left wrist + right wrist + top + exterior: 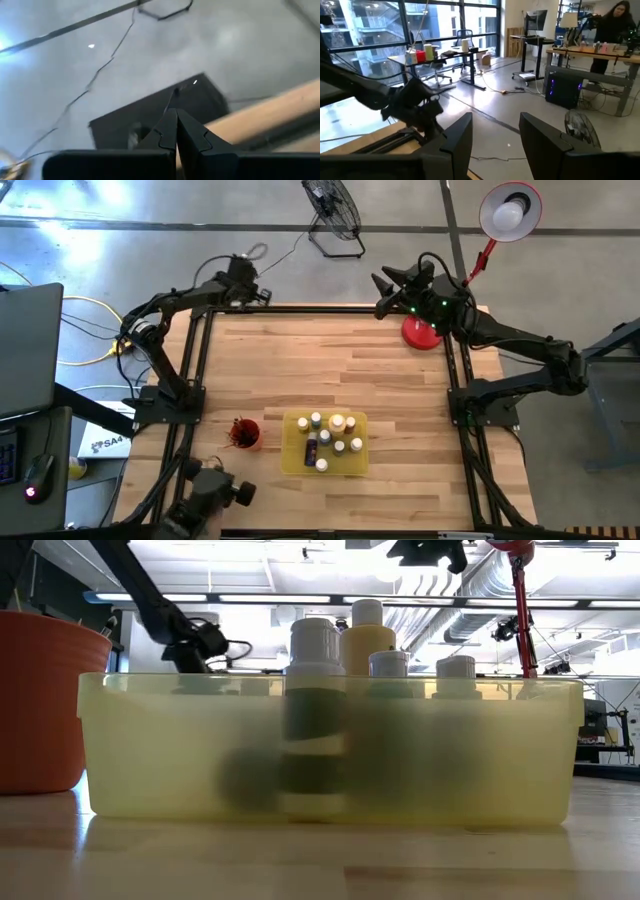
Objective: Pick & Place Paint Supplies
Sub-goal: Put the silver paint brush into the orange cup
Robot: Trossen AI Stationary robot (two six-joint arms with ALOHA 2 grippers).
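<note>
Several small paint bottles (330, 435) with pale caps stand in a flat yellow tray (292, 462) near the table's front edge; in the low view their caps (316, 640) rise above the tray wall (500, 760). Thin dark brushes (240, 430) stick out of a red cup (40, 700) to the tray's left. My left gripper (255, 288) is shut and holds nothing at the table's far left corner; the left wrist view shows its fingertips (175, 114) together above the floor. My right gripper (385, 283) stands open, raised over the far right corner (495, 125), and holds nothing.
A red lamp base (422, 332) sits at the far right corner, with its lamp head (510, 210) beyond the table. A floor fan (335, 210) stands behind the far edge. Bare wood lies between the tray and the far edge. A person (615, 25) stands far off in the room.
</note>
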